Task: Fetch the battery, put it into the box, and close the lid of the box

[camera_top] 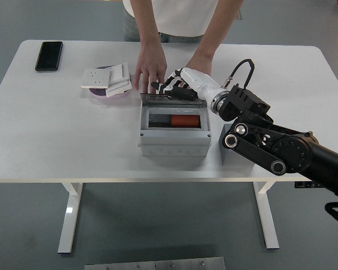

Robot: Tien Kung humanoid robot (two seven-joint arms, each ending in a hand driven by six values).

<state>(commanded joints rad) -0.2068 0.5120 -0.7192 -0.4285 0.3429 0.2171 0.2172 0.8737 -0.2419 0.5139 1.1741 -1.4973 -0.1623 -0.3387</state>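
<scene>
Black jointed right arm (281, 149) — white hand (180, 85), looping black cable (240, 70) — person's white shirt (177, 16).

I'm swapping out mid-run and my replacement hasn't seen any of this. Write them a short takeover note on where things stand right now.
Right hand: over the box's far edge, fingers on the smoky transparent lid, which is partly lowered but not shut.
Left hand: not in view.
Battery: red and black, lying inside the grey box at mid-table.
A person's hands rest on the table just behind the box, close to the robot's fingers.
Done: battery fetched and placed.
Left: push the lid fully down, then withdraw the hand.
Not part of the job: phone at the far left, wall switches on a pink plate.
</scene>
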